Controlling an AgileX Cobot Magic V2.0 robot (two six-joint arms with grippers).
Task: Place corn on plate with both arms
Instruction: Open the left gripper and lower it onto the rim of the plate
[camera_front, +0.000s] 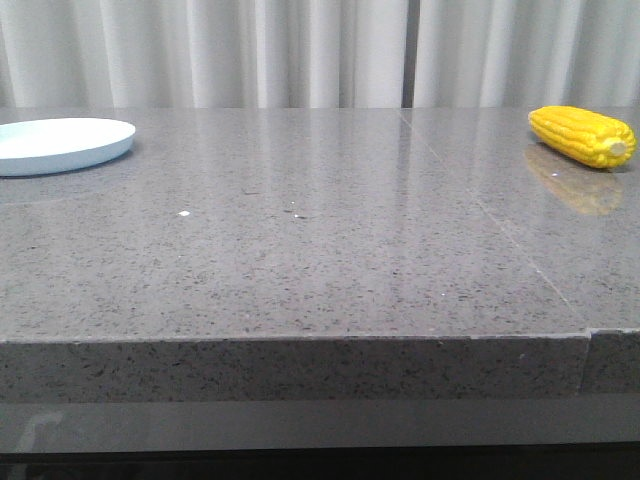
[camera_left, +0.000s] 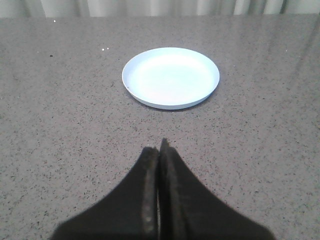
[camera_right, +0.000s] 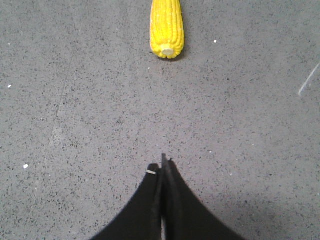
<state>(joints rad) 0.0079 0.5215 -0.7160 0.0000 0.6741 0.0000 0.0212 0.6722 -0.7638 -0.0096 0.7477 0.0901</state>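
The yellow corn lies on its side at the far right of the grey stone table, pale stub end toward the right. It also shows in the right wrist view, stub end facing my right gripper, which is shut and empty, well short of it. The pale blue-white plate sits at the far left of the table. In the left wrist view the plate lies straight ahead of my left gripper, which is shut, empty and apart from it. Neither gripper shows in the front view.
The grey speckled table has a seam line running toward the front right and a front edge close to the camera. White curtains hang behind the table. A few small white specks lie on the surface.
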